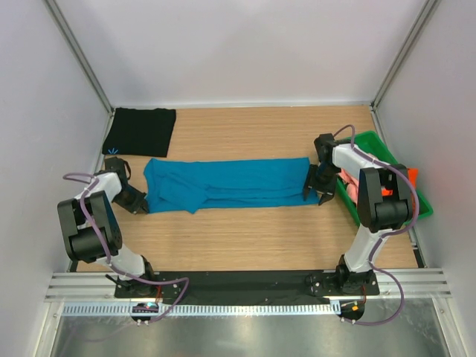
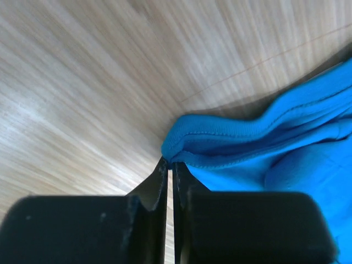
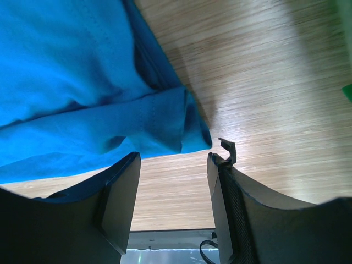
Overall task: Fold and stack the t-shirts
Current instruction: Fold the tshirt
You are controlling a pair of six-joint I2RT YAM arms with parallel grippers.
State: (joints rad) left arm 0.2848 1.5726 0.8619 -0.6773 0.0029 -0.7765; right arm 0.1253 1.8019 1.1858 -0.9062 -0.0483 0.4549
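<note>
The left gripper [image 2: 168, 165] is closed, and its tips touch the hem of the teal-blue t-shirt [image 1: 230, 184]. I cannot tell if cloth is pinched. The right gripper [image 3: 176, 157] is open at the shirt's other end. The shirt lies stretched across the middle of the table [image 1: 245, 238]. A black t-shirt [image 1: 141, 132] lies in the far left corner, and a green tray [image 1: 381, 143] is at the right edge.
</note>
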